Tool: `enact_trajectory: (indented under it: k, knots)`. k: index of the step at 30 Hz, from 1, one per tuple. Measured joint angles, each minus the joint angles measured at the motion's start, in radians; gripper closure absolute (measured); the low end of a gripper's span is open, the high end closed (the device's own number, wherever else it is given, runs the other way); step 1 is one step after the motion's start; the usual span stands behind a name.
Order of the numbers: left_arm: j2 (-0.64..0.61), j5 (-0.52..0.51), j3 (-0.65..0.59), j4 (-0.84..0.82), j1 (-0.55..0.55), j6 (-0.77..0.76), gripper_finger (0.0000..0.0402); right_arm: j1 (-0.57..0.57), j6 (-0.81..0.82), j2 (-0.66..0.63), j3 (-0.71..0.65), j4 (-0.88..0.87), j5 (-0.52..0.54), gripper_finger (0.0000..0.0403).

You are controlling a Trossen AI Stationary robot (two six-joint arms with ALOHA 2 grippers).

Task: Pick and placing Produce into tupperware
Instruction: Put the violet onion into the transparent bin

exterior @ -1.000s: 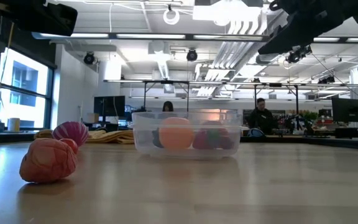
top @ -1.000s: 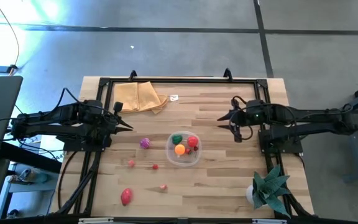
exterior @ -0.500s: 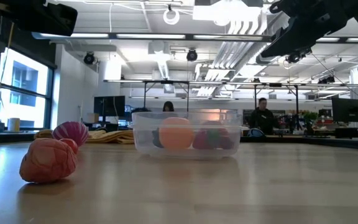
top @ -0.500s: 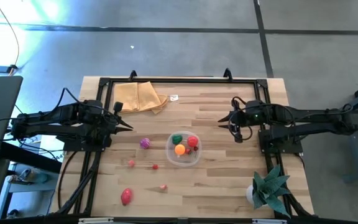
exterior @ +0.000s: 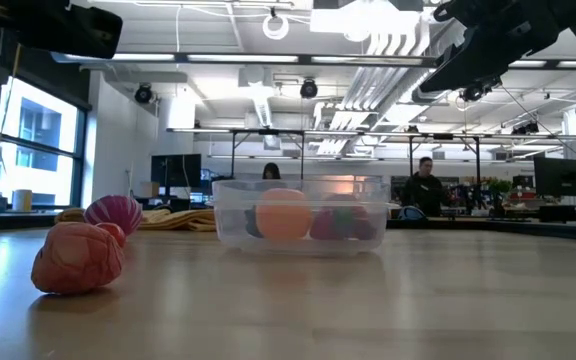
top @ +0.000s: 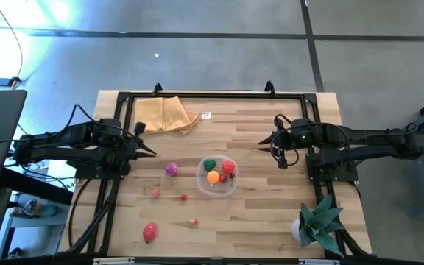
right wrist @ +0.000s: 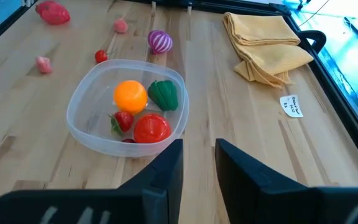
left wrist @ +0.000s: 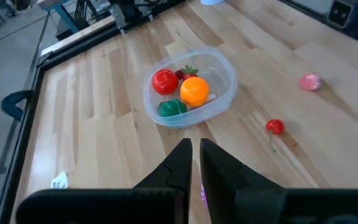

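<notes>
The clear round tub [top: 217, 177] stands mid-table and holds an orange ball [right wrist: 130, 95], a green piece [right wrist: 163, 94], a red tomato [right wrist: 152, 127] and a strawberry [right wrist: 122, 120]. A magenta onion [top: 171, 169] lies left of the tub, about level with it; a small pink piece [top: 155, 193], a small red cherry [top: 183, 196], another pink piece [top: 193, 221] and a red fruit [top: 149, 232] lie on the wood left of and nearer than the tub. My left gripper [top: 155, 153] hovers left of the onion, fingers shut to a thin slit [left wrist: 195, 144]. My right gripper [top: 260, 141] hovers right of and beyond the tub, narrowly open [right wrist: 198, 144] and empty.
A tan folded cloth [top: 166, 115] and a small white tag [top: 207, 115] lie near the far edge. A spiky green potted plant [top: 319, 221] stands at the near right corner. A black frame [top: 212, 94] runs round the tabletop. Bare wood lies between the tub and the plant.
In the low view my right gripper has shifted a little high above the table during the first half second, then held still. The produce and tub have stayed in place.
</notes>
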Motion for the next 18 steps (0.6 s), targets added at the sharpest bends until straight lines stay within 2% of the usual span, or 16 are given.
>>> enact_trajectory:
  k: [7, 10, 18]
  knots:
    - [0.002, -0.125, 0.000, 0.054, 0.000, 0.064, 0.0378, 0.000, 0.000, 0.000, 0.000, 0.000, 0.000, 0.0320]
    - [0.012, -0.161, 0.000, 0.140, 0.000, 0.042, 0.0378, 0.000, 0.000, 0.000, 0.000, 0.000, 0.000, 0.0320]
    - [0.024, -0.173, 0.000, 0.433, 0.000, 0.012, 0.0378, 0.000, 0.000, 0.000, 0.000, 0.000, 0.000, 0.0320]
